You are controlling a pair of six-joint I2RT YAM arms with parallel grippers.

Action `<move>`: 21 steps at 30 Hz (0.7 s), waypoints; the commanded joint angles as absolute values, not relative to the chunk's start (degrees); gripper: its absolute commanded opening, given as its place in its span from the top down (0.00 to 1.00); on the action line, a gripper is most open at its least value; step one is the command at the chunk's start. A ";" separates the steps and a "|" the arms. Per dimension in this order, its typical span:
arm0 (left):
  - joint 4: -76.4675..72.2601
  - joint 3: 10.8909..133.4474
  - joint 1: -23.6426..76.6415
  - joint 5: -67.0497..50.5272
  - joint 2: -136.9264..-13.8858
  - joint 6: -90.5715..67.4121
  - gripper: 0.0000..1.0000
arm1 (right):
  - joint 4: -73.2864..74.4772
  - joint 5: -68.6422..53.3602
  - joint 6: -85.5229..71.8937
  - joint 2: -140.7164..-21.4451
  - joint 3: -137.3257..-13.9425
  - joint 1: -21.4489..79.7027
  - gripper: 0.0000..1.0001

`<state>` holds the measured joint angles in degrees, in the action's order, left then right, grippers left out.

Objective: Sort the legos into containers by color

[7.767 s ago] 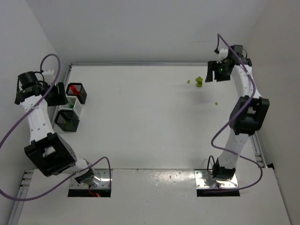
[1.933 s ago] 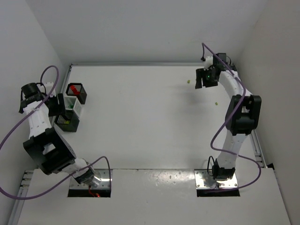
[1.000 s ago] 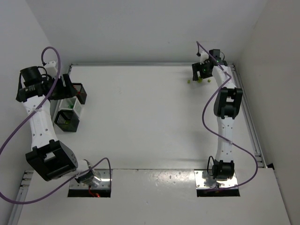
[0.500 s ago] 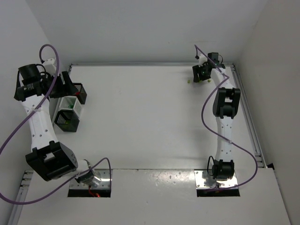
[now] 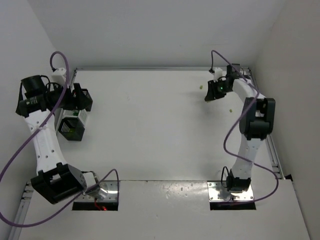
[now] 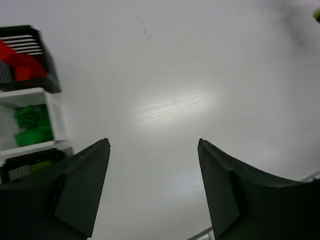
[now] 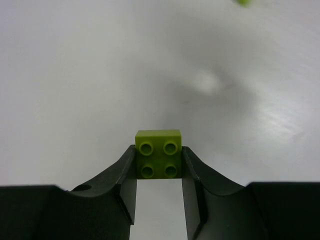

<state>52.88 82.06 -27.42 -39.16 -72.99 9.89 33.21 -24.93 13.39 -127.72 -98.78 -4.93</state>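
My right gripper (image 7: 159,151) is shut on a yellow-green lego (image 7: 159,153), a four-stud brick held off the table. In the top view it (image 5: 210,95) is at the far right. Two loose yellow-green legos lie near it, one behind it (image 5: 201,87) and one nearer the front (image 5: 230,110). My left gripper (image 6: 154,146) is open and empty; in the top view it (image 5: 82,99) hovers over the row of bins at the left. A black bin with red legos (image 6: 22,60), a white bin with dark green legos (image 6: 31,125) and a black bin with yellow-green legos (image 6: 30,162) stand in a line.
The white bin (image 5: 73,115) and the nearer black bin (image 5: 70,131) sit close to the table's left edge. The back wall and right rail (image 5: 265,130) lie close to the right arm. A yellow-green speck (image 6: 317,15) shows far off in the left wrist view.
My right gripper has lifted the yellow-green brick and swung away from the back edge, toward the front. My left gripper has moved right, over the bins.
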 commanded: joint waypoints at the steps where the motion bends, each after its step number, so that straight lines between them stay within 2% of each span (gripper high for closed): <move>1: 59.31 77.36 -26.98 -52.62 -67.51 18.88 0.23 | 28.57 -41.02 9.52 -104.66 -89.85 -0.54 0.93; 4: 67.29 72.17 -24.79 -63.33 -65.30 25.82 0.22 | 30.06 -51.22 5.81 -96.19 -84.92 4.82 0.93; 6: 70.04 69.80 -21.12 -65.99 -65.30 28.29 0.22 | 30.59 -55.96 3.45 -93.44 -83.15 9.90 0.92; 9: 70.58 66.46 -17.68 -69.78 -64.78 27.34 0.22 | 28.75 -57.48 0.53 -89.92 -80.87 16.93 0.92; 15: 56.70 59.77 -13.89 -79.88 -64.16 6.54 0.22 | 30.30 -46.60 4.47 -88.59 -81.90 30.03 0.92; 21: 51.60 59.06 -11.43 -80.42 -67.84 1.07 0.25 | 33.22 -37.45 9.75 -93.16 -87.00 39.18 0.92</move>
